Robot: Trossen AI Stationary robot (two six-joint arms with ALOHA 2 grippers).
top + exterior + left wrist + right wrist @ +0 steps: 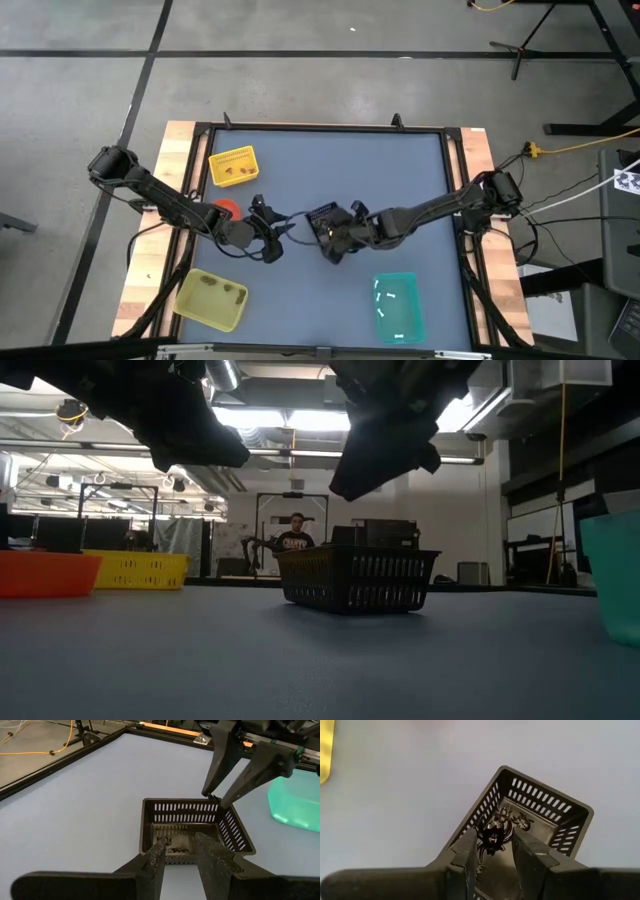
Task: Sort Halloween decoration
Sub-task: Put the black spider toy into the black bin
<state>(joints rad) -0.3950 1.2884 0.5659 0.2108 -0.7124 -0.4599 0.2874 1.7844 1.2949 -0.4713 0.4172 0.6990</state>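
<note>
Right wrist view: right tool (pixel 492 847) pinches black spider trinket (pixel 493 836) above black basket (pixel 570 827); left tool (pixel 181 851) out of view.

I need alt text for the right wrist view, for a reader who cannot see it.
The right claw holds a small black spider trinket between its fingers, above a black slotted basket on the blue-grey table. More dark trinkets lie inside the basket.

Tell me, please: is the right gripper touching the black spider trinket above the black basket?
Touching. In the right wrist view the right gripper has the black spider pinched between its two fingers, above the black basket.
</note>
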